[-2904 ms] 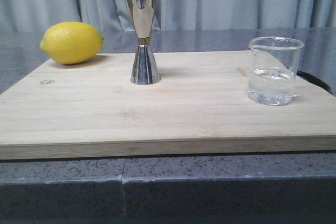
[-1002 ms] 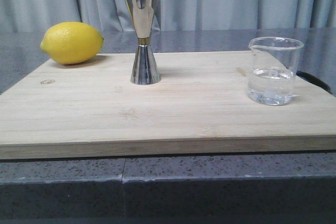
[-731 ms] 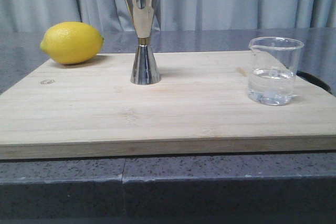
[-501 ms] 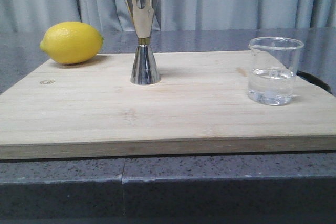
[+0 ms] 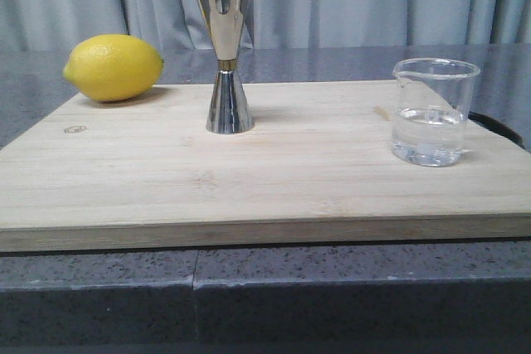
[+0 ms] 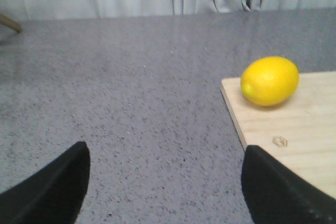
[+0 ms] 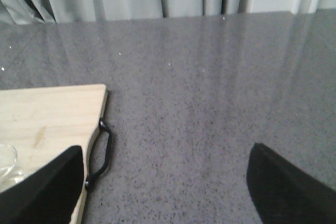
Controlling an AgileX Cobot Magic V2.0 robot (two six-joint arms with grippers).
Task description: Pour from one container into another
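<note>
Both pincers, left pincer (image 6: 165, 192) and right pincer (image 7: 165, 192), apart, beaker (image 5: 435, 112) and jigger (image 5: 226, 55) upright on board (image 5: 249, 180)

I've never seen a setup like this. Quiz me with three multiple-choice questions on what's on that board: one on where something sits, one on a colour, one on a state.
1. Where is the lemon on the board in the front view?
A. far-left corner
B. near-right corner
C. centre

2. What colour is the band at the jigger's waist?
A. red
B. gold
C. black

3. What state is the beaker in?
A. tipped over
B. lifted by a gripper
C. upright, with clear liquid in it

Answers:
1. A, it lies at the far-left corner, left of the jigger.
2. B, a thin gold ring shows where the two cones meet.
3. C, it stands on the board's right side with liquid in its lower part, and no gripper touches it.
</note>
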